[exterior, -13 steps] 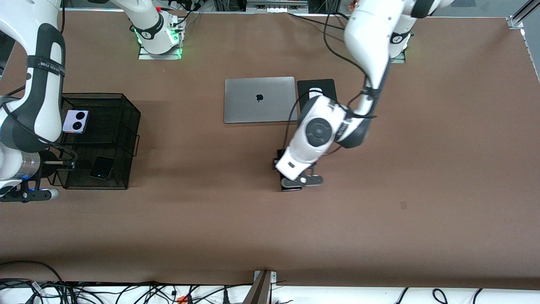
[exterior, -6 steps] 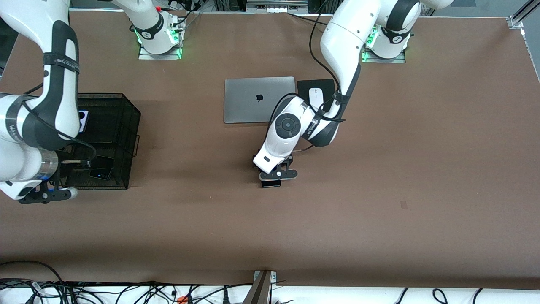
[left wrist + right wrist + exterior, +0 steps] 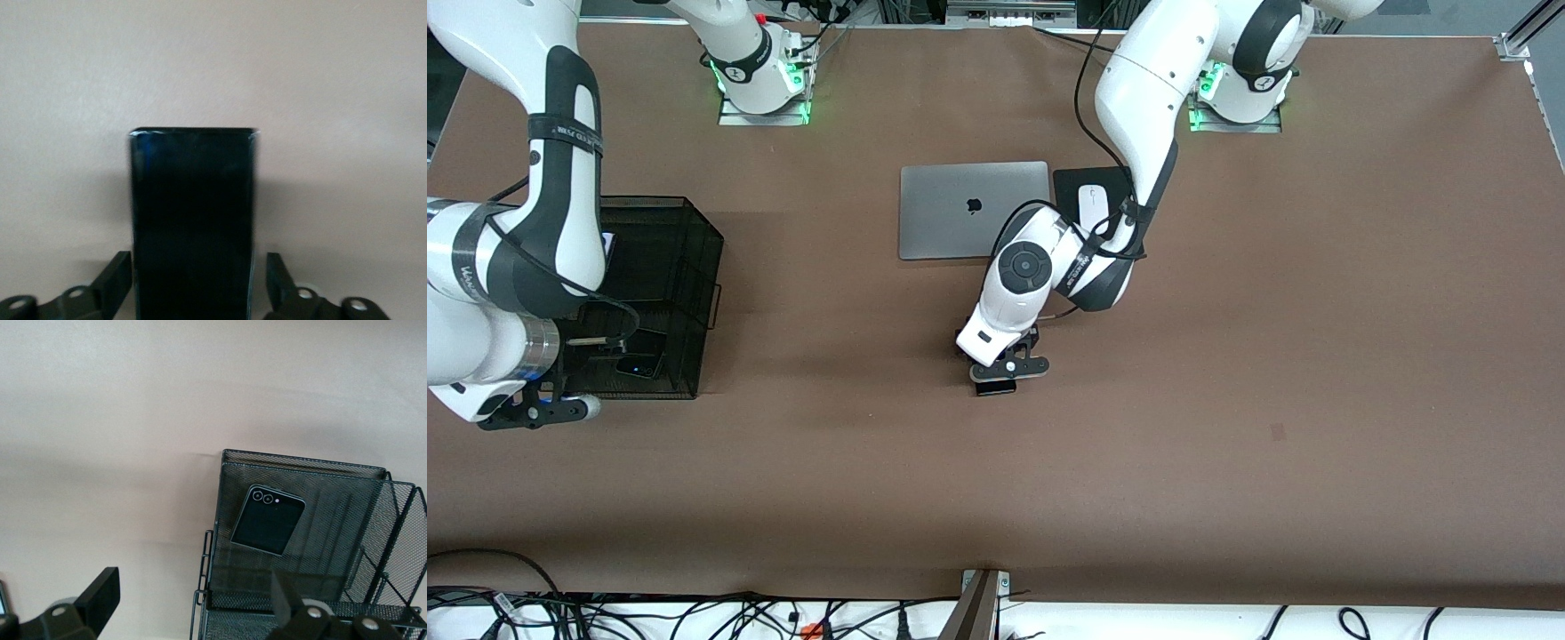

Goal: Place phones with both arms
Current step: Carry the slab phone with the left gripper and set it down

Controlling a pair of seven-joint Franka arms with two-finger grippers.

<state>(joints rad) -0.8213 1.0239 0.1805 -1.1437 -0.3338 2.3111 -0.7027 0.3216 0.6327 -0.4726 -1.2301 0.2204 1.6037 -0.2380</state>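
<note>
Brown table top, read as a clock dial from the front camera, with twelve o'clock toward the arm bases. A closed grey laptop [image 3: 960, 209] lies just toward twelve of the dial's centre. A white mouse [image 3: 1092, 203] on a black pad [image 3: 1069, 178] sits beside it, toward the left arm's end of the table.

The long black slab phone [image 3: 192, 220] lies flat on the bare table at about six o'clock from the laptop, nearer to the front camera. The left gripper [image 3: 1009, 373] is down over this phone. Its two fingers [image 3: 115, 273] straddle the slab's long sides with the jaws parted, and a narrow gap shows along one side. The slab rests on the table and is not clamped.

A black wire-mesh basket [image 3: 698, 267] stands at nine o'clock, at the right arm's end of the table. The small squarish black phone [image 3: 267, 527] lies on the mesh floor in the part of the basket nearer the camera. The white-lilac phone [image 3: 608, 249] lies in the farther part; the right arm hides all but a sliver of it.

The right gripper [image 3: 538, 411] hangs over the basket's corner nearest the camera, at about eight o'clock on the dial. Its jaws are spread wide and hold nothing.
</note>
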